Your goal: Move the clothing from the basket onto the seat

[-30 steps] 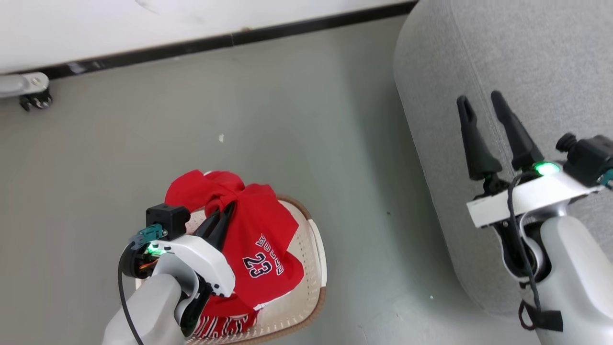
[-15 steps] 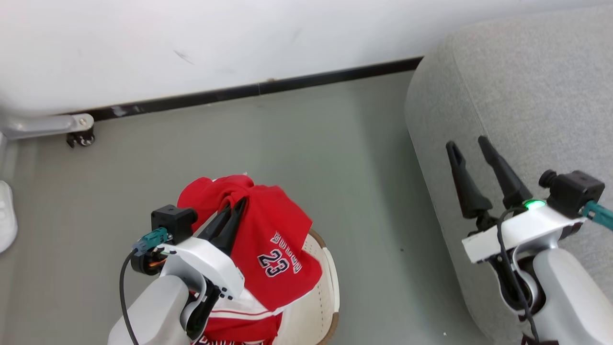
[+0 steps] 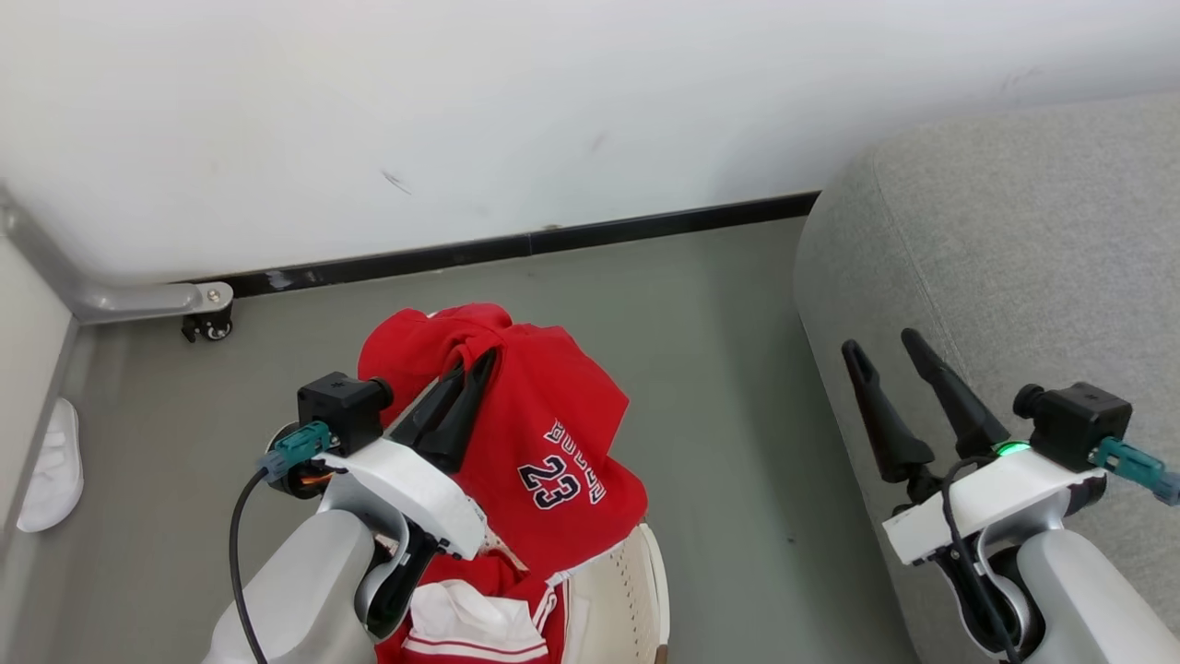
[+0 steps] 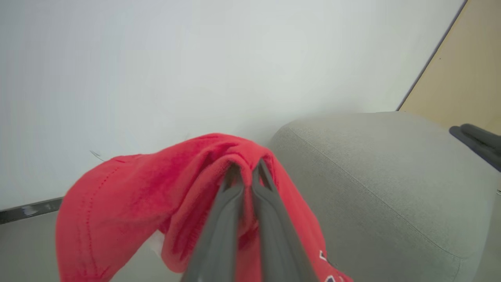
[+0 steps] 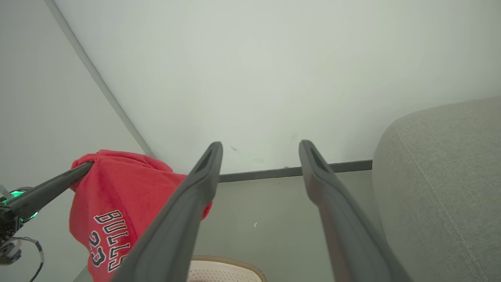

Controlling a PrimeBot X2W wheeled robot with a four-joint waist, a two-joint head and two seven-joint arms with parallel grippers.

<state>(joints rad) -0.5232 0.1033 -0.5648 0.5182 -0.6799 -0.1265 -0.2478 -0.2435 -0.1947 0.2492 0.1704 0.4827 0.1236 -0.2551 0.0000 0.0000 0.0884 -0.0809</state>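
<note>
The left tool (image 3: 472,364) is clamping its two fingers together on a bunched fold of the red jersey (image 3: 553,433), whose dark lettering and number are facing up. The jersey is hanging from the fingertips, draping down over the basket (image 3: 616,590) on the floor (image 3: 719,369). A second red garment (image 3: 475,622), with white panels and thin stripes, is lying in the basket under the left wrist. The right tool (image 3: 878,341) is hovering with its fingers spread apart and empty over the edge of the seat (image 3: 1014,240), which is standing apart from the basket on the robot's right. A white slipper (image 3: 51,456) is lying at the far left.
</note>
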